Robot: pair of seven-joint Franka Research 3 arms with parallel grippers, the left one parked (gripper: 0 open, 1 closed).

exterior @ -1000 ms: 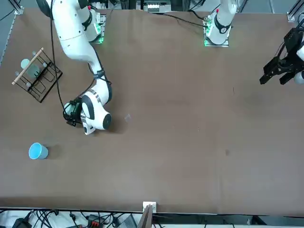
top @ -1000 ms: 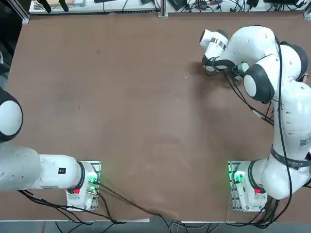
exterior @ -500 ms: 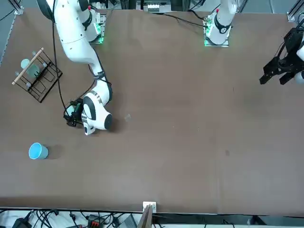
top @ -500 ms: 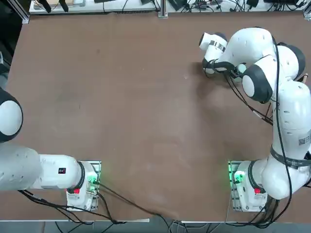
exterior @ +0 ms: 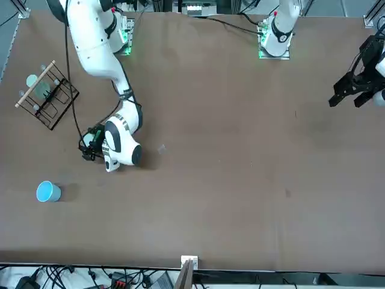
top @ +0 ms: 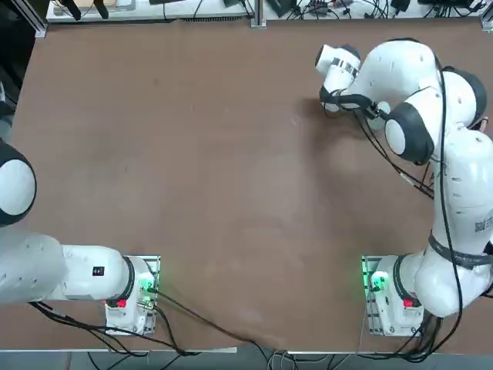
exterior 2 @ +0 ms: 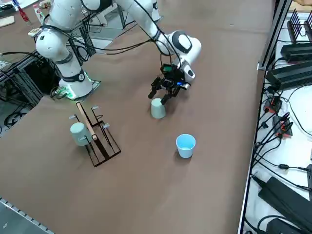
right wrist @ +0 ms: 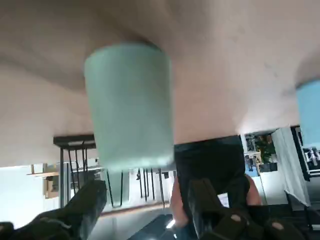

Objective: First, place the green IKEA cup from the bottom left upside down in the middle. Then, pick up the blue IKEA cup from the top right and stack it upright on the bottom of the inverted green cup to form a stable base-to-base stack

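Release came a moment earlier: our right gripper (exterior 2: 165, 94) spread apart, leaving the green IKEA cup (exterior 2: 157, 108) inverted mid-table; blue IKEA cup (exterior 2: 185, 145) next.

the broad brown table (exterior: 240, 180) lies bare across its middle and whole nine o'clock half in the top view. obstacles cluster near two o'clock: the pale mint-green plastic tumbler (exterior 2: 157, 108) standing upside down, with the right gripper (exterior 2: 165, 93) spread open just above and beside it, not touching. the light sky-blue plastic tumbler (exterior 2: 185, 145) stands well apart, unblocked from above. the black wire rack (exterior 2: 95, 134) holding a whitish cup (exterior 2: 78, 133) sits further off.
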